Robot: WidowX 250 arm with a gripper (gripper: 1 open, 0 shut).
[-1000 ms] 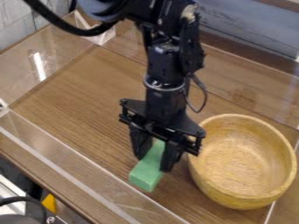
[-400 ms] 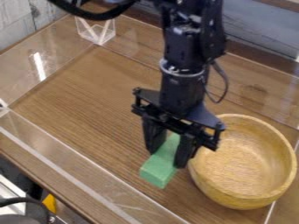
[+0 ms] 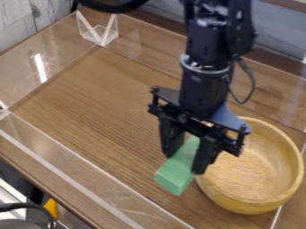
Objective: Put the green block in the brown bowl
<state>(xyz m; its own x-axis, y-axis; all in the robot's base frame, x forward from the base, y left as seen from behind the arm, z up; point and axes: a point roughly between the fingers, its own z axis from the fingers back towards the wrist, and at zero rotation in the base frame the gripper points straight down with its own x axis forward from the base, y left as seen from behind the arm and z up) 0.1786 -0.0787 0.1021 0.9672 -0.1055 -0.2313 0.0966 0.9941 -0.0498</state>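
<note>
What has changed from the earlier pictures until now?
The gripper, closed on the green block, moved to the right toward the brown bowl and rose a little, carrying the block with it. The block now hangs tilted close to the bowl's left rim. The grip did not change, and the bowl stayed in its place on the wooden table.

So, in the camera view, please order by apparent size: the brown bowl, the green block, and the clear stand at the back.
1. brown bowl, clearly largest.
2. green block, partly hidden by the hand gripping it.
3. clear stand; it sits farther from the camera, so its rank against the block is unsure.
</note>
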